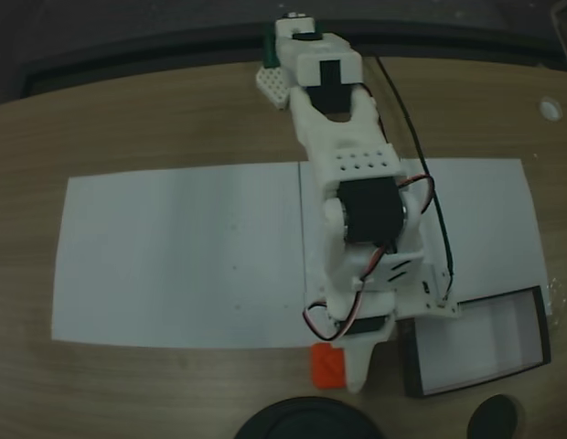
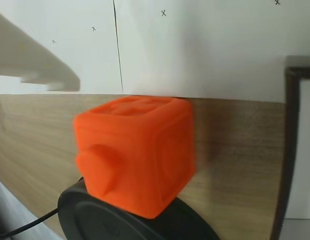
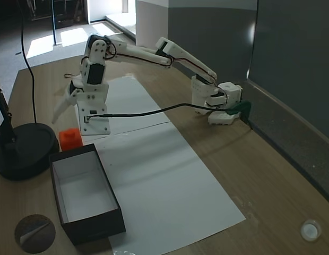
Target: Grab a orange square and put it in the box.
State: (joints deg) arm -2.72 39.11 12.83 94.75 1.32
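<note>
Wooden table (image 1: 128,119), orange square (image 1: 327,365) beside box (image 1: 545,331), gripper (image 1: 343,366) apart near it.

This is looking like a hobby robotics bench set up in an office or study-like room. A wood-grain surface (image 3: 270,175) is carrying white paper sheets (image 3: 170,175) with small pencilled crosses, serving as a marked work area. A white, 3D-printed-looking robot arm (image 3: 154,53) with exposed servo wiring is sitting clamped at the surface's far edge, beside a plain grey wall (image 3: 292,53). A round black stand base (image 3: 24,149) with a pole is standing left of the paper. Beyond the surface, daylight is falling on a bare floor (image 3: 69,37).
</note>
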